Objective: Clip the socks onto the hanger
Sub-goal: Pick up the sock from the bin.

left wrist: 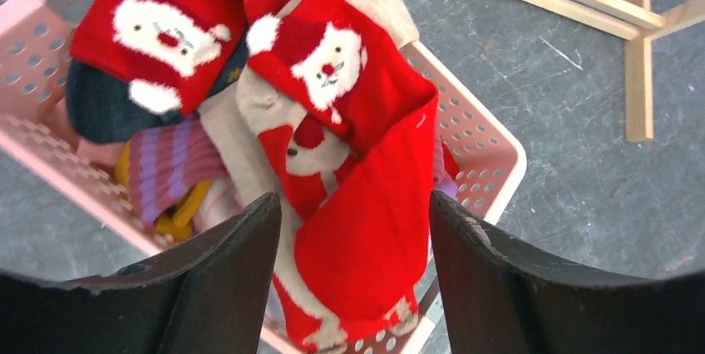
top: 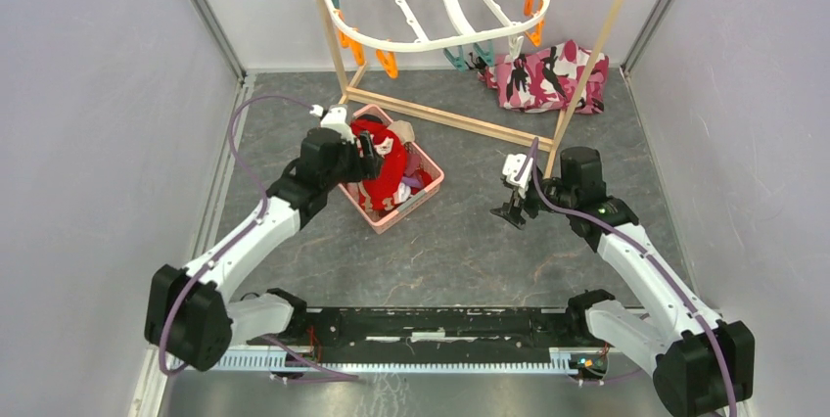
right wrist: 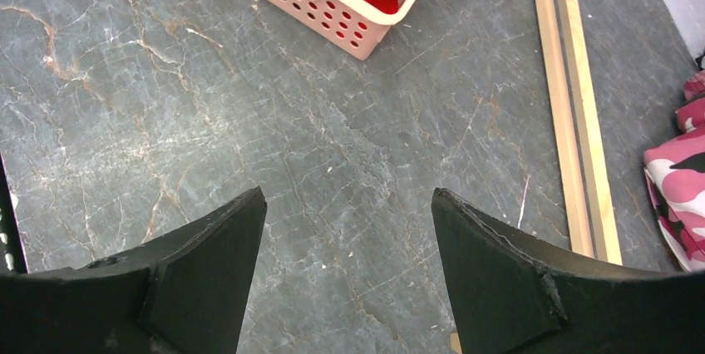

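Top external view gives you the left arm reaching into the pink perforated plastic basket, which sits on the grey marbled surface just in front of the light wooden pole rack. The small fabric socks are piled in that basket, mostly red, with beige and purple ones among them.

On the left wrist view, your left jaws stand wide apart, one on either side of a long red sock with a white Santa face that lies on top of the pile inside the basket. The right-hand jaw sits at the sock's edge, but you cannot tell whether it touches. A second red Santa sock lies further back, beside a purple striped one.

Your right arm is well apart from the basket, near the rack's right upright. Its jaws are also wide, with only bare surface between them on the right wrist view.

The large white plastic oval hanger hangs from the rack, its orange and teal pegs dangling with no sock clipped on them. A pink, black and white patterned cloth lies behind the rack on the right.
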You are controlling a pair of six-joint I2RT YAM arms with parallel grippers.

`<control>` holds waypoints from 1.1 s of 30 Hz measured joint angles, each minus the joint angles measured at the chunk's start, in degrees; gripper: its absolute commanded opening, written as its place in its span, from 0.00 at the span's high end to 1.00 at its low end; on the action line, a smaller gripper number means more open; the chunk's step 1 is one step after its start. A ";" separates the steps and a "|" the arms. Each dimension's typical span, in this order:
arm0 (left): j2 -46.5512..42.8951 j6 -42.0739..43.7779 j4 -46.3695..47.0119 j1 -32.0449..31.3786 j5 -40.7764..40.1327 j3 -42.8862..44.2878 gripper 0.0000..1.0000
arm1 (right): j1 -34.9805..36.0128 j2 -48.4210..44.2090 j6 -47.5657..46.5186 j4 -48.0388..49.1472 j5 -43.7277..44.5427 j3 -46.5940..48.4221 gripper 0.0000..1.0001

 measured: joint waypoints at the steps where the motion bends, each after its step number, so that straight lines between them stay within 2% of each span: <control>1: 1.60 0.52 0.63 1.64 2.40 0.90 0.35 | 0.00 -0.02 -0.37 -0.55 -0.13 0.00 0.19; 4: 5.95 1.09 2.12 3.43 8.22 2.97 0.43 | 0.00 0.00 -0.96 -1.25 -0.24 0.00 0.19; 9: 11.54 1.40 1.53 3.32 13.81 4.98 0.43 | 0.00 0.00 -1.53 -1.79 -0.22 0.02 0.19; 15: 11.61 1.90 0.66 3.32 13.94 5.03 0.34 | 0.00 0.48 -1.68 -1.88 -0.24 0.09 0.19; 24: 19.61 2.10 4.28 3.32 14.16 11.67 0.36 | 0.00 0.76 -2.10 -2.43 -0.24 0.09 0.19; 33: 26.47 1.88 6.80 1.33 11.37 14.69 0.62 | 0.00 1.46 -2.16 -2.75 -0.24 0.09 0.19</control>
